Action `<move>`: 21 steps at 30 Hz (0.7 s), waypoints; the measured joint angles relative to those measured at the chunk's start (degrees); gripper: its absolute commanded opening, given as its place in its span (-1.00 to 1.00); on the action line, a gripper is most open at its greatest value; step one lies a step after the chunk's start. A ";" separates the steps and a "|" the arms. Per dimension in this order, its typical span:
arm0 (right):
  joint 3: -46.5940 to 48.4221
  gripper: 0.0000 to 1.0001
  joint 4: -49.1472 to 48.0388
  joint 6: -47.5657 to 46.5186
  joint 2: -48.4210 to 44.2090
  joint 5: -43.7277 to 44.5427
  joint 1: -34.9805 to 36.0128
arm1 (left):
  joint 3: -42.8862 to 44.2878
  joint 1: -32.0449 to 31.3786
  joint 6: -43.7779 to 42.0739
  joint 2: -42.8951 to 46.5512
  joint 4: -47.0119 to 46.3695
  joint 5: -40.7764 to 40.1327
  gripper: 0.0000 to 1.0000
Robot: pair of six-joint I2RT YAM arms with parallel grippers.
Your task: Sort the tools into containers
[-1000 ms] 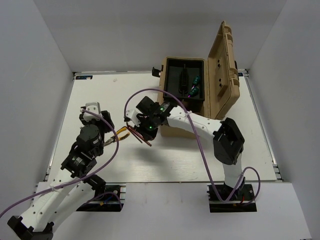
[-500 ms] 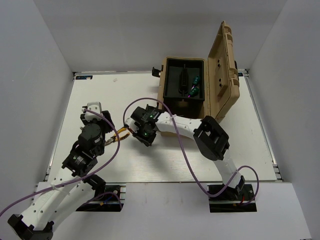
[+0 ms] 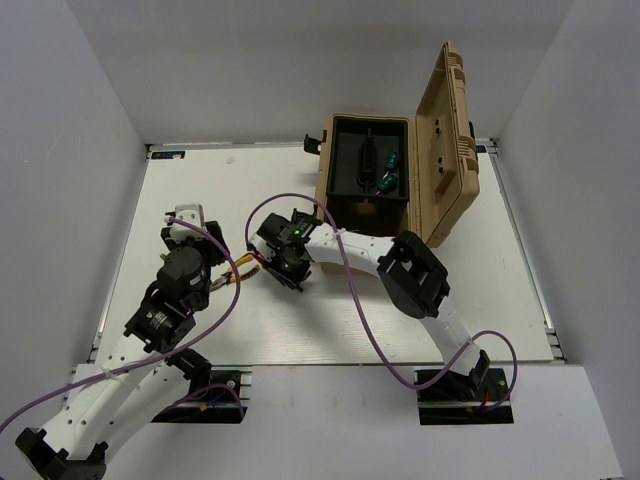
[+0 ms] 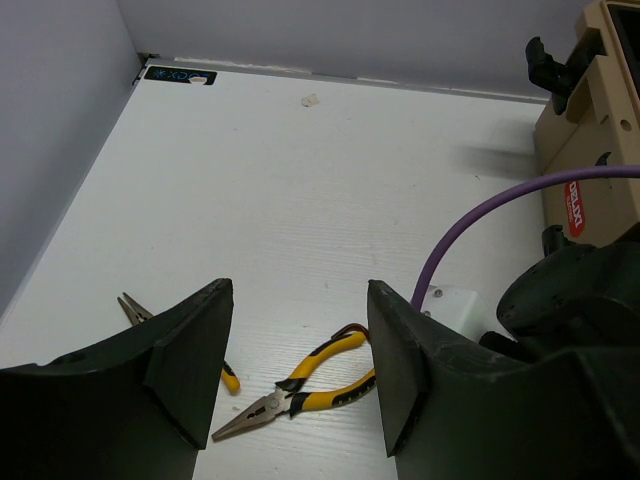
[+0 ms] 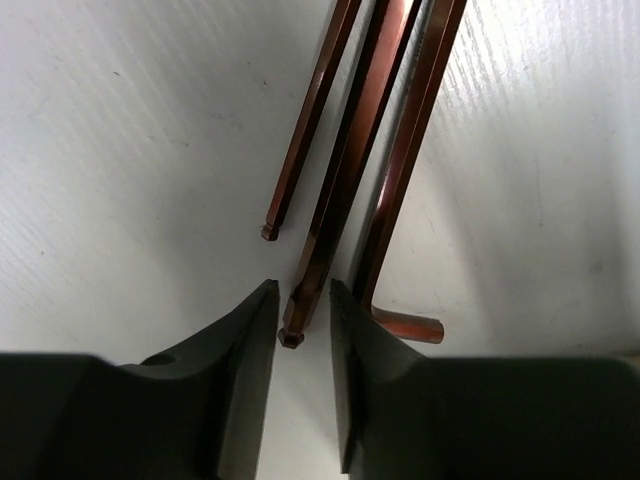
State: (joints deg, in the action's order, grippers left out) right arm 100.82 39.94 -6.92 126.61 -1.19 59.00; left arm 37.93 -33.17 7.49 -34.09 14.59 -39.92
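**Hex keys under the fingers, pliers waiting**

Nearest first: the left gripper (image 4: 298, 300) hangs high over the worktop (image 3: 480, 300), fingers spread wide and holding nothing. Between them lies a pair of yellow-handled pliers (image 4: 300, 385), flat on the surface, with a second pair (image 4: 132, 308) poking out behind the left finger.

Just right of that, the right gripper (image 5: 302, 300) is down on 3 dark-red hex keys (image 5: 345, 170), which lie side by side. Its fingers are drawn nearly together astride the tip of the middle key. Whether they have actually pinched it, I cannot tell.

Farther back stands the tan case (image 3: 323, 185) with its lid (image 3: 450, 140) thrown open, and green-handled tools (image 3: 390, 172) are already inside.

So the sorting looks partly done: green handles are stowed, while both pliers and all 3 keys remain out on the worktop.

Only the right wrist view separates the keys; from above the arm hides them. Only the left wrist view reveals the second pliers. Only the overhead view looks into the case.
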 measured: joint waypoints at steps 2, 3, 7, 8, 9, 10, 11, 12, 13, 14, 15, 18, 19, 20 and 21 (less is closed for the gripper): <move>0.00 -0.23 0.02 0.20 0.44 0.31 0.00 | 0.00 0.00 0.00 0.00 0.00 0.00 0.33; 0.07 -0.23 0.02 0.35 0.57 0.57 0.00 | 0.00 0.00 0.00 0.00 0.00 0.02 0.33; 0.68 -0.23 0.07 0.39 0.98 1.55 0.02 | 0.00 0.00 0.00 0.00 0.00 0.00 0.33; 0.85 -0.23 0.02 0.39 1.14 1.79 0.02 | 0.00 0.00 0.00 0.00 0.00 0.02 0.33; 1.11 -0.28 0.15 0.42 1.31 1.99 0.04 | 0.00 0.00 0.00 0.00 0.02 0.02 0.33; 1.38 -0.41 0.17 0.39 1.42 2.32 0.11 | 0.00 0.00 0.00 0.00 0.00 0.00 0.33; 1.51 -0.51 0.15 0.33 1.57 2.51 0.20 | 0.00 0.00 0.00 0.00 0.00 0.02 0.33; 1.55 -0.60 0.11 0.39 1.62 2.58 0.31 | 0.00 0.00 0.00 0.00 0.00 0.02 0.33; 1.66 -0.78 0.15 0.66 1.66 2.89 0.39 | 0.00 0.00 0.00 0.00 0.00 0.02 0.33; 1.77 -0.84 0.17 0.81 1.73 3.37 0.44 | 0.00 0.00 0.00 0.00 0.00 0.02 0.33; 1.79 -0.89 0.13 1.20 1.73 4.00 0.52 | 0.00 0.00 0.00 0.00 0.00 0.00 0.33; 1.79 -1.00 0.13 1.38 1.75 4.50 0.55 | 0.00 0.00 0.00 0.00 0.00 0.02 0.33; 1.79 -1.00 0.13 1.44 1.75 4.74 0.66 | 0.00 0.00 0.00 0.00 0.02 0.00 0.33; 1.79 -1.00 0.13 1.57 1.75 4.98 0.66 | 0.00 0.00 0.00 0.00 0.04 0.02 0.33; 1.79 -1.00 0.13 1.66 1.75 5.20 0.66 | 0.00 0.00 0.00 0.00 0.04 0.00 0.33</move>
State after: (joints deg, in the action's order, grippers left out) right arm 102.61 40.07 -5.26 128.35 4.01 59.66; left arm 37.93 -33.17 7.49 -34.09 14.63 -39.92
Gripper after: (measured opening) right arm 0.158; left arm 0.663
